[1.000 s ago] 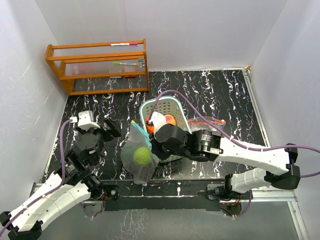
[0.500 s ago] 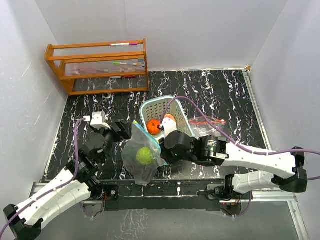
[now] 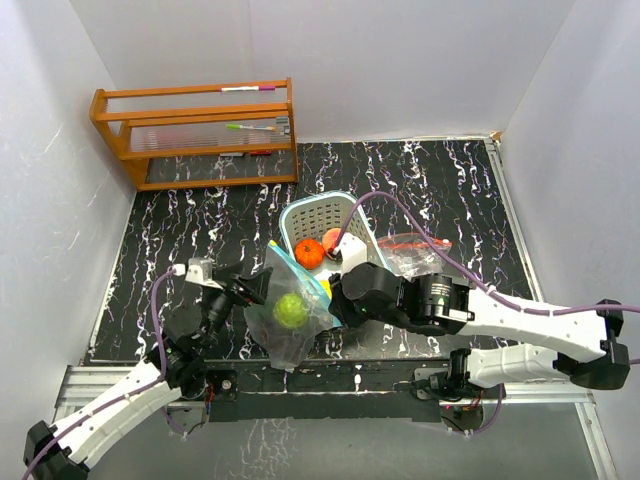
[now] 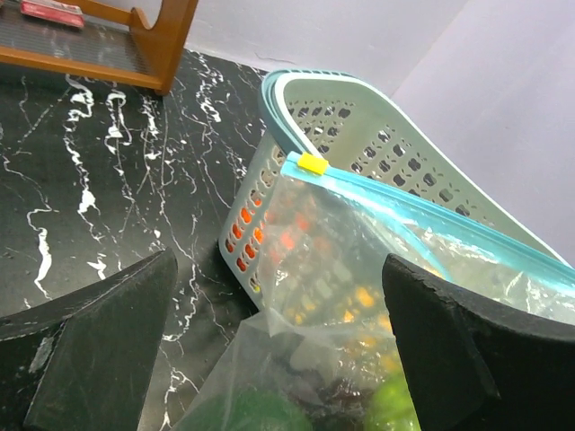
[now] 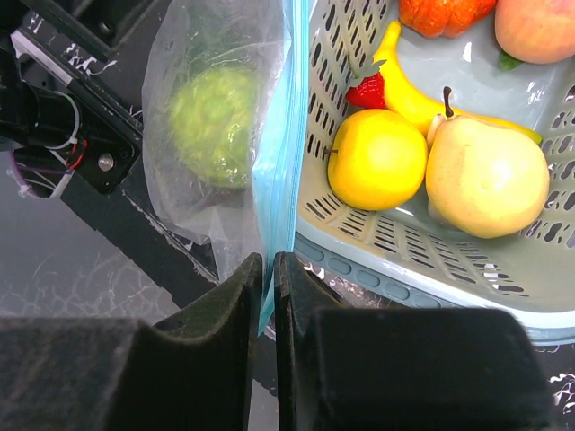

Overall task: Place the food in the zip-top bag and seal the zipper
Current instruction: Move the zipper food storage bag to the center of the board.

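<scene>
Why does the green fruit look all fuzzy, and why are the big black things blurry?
Right wrist view: the green fruit sits behind the crinkly zip-top bag, which smears it; the right end effector is very close to the lens, so it looks soft. Left wrist view: the bag glints with glare. Top view: even light, sharp.

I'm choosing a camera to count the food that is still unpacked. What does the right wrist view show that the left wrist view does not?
Only the right wrist: inside the basket, a round yellow fruit, pear, banana, strawberry, orange fruit and peach; also the right jaws shut on the zipper strip. Only the left wrist: the yellow slider, the wooden rack, the left jaws wide open. Both: the zip-top bag holding a green fruit, and the basket's lattice wall.
</scene>
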`<state>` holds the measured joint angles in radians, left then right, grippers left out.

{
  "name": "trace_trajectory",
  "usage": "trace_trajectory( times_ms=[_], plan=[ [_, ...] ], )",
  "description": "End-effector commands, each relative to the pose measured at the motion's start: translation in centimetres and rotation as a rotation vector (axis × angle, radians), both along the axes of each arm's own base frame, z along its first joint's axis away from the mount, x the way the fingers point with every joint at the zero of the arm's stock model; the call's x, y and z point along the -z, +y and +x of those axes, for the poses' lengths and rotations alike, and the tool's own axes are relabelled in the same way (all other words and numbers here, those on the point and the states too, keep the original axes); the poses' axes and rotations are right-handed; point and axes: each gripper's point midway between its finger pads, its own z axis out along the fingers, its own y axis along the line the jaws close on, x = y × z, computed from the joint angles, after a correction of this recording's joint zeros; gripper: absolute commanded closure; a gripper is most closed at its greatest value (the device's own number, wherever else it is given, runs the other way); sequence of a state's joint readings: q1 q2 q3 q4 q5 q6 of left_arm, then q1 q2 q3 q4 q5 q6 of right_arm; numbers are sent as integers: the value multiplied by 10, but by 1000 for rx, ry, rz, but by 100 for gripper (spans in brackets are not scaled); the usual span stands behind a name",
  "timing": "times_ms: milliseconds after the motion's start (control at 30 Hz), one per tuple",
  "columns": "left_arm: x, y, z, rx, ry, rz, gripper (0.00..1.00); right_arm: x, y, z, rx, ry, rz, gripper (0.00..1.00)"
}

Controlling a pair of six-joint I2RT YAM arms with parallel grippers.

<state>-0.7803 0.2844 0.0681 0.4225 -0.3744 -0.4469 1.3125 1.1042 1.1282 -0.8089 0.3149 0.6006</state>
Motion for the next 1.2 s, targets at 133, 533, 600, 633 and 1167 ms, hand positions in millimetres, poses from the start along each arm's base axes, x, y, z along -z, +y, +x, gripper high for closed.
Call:
trace_trajectory(
  times_ms=[133,533,600,633,1167],
  plan=[
    [-21,-30,-10,169,-111,-19,3,-16,-7,7,34,-38,57,85],
    [-14,-45,-13,243,-59,-19,5,-73,4,14,50,-94,232,36],
    [-17,-44,-16,251,-61,-27,5,-86,12,18,44,-111,249,24],
    [-19,-44,-18,255,-62,-29,6,-92,17,20,31,-123,250,19],
    [-20,-29,-23,207,70,12,18,-48,66,115,-199,-9,314,10]
  ],
)
